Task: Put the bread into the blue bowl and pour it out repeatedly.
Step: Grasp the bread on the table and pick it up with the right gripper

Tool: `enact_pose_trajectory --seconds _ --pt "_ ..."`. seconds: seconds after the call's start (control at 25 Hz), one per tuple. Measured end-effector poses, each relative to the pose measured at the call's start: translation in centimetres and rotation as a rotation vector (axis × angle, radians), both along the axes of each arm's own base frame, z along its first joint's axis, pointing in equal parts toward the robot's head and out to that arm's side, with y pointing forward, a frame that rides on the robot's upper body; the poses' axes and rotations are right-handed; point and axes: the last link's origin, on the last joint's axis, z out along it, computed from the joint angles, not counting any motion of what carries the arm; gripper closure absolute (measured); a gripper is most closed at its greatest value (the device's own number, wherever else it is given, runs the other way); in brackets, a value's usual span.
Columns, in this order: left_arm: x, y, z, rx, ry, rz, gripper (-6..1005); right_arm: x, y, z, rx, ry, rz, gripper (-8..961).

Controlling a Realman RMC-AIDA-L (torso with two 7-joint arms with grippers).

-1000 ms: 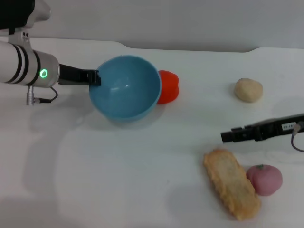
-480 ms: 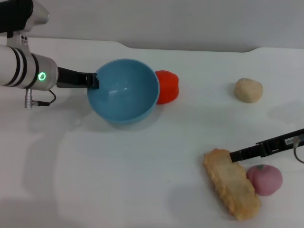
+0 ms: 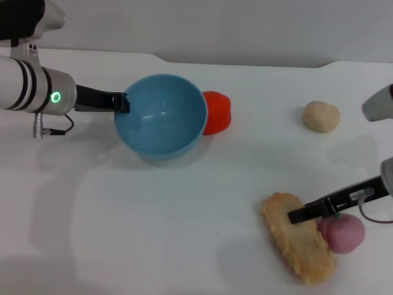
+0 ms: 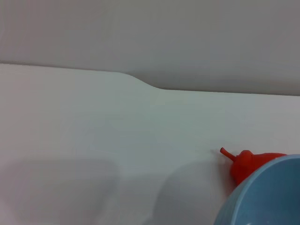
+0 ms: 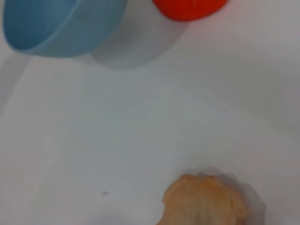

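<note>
A: Why is the left gripper (image 3: 122,102) pinching the blue bowl's (image 3: 161,115) rim?

B: Likely to hold it ready. The bread (image 3: 298,246) lies on the tabletop (image 3: 184,215) under the right gripper (image 3: 296,215); whether its fingers are spread, I cannot tell.

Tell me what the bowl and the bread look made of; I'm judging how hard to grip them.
The blue bowl looks like smooth moulded plastic: even light-blue colour and soft glossy highlights inside. The bread has a tan, crumbly, matte top with scalloped edges; whether it is real or a foam or plastic replica cannot be told.
</note>
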Motion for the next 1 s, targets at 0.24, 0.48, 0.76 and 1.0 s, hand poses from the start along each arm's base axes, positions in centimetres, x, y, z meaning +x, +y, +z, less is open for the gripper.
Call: enact_pose_trajectory --seconds 0.24,0.48,0.76,1.0 --pt "0.1 0.1 0.0 0.004 0.000 -0.003 960 -0.7 0.4 -1.6 0.001 -0.046 0.058 389" --pt "0.1 0.2 0.1 0.007 0.001 -0.005 960 -1.1 0.9 -2.4 0.002 -0.076 0.090 389" --pt "0.0 0.1 0.1 0.006 0.001 -0.002 960 -1.3 1.3 -2.1 0.035 -0.062 0.093 457" --pt "-0.1 -0.1 -0.2 -0.015 0.002 0.006 960 -1.3 2.2 0.1 0.150 0.029 0.075 589"
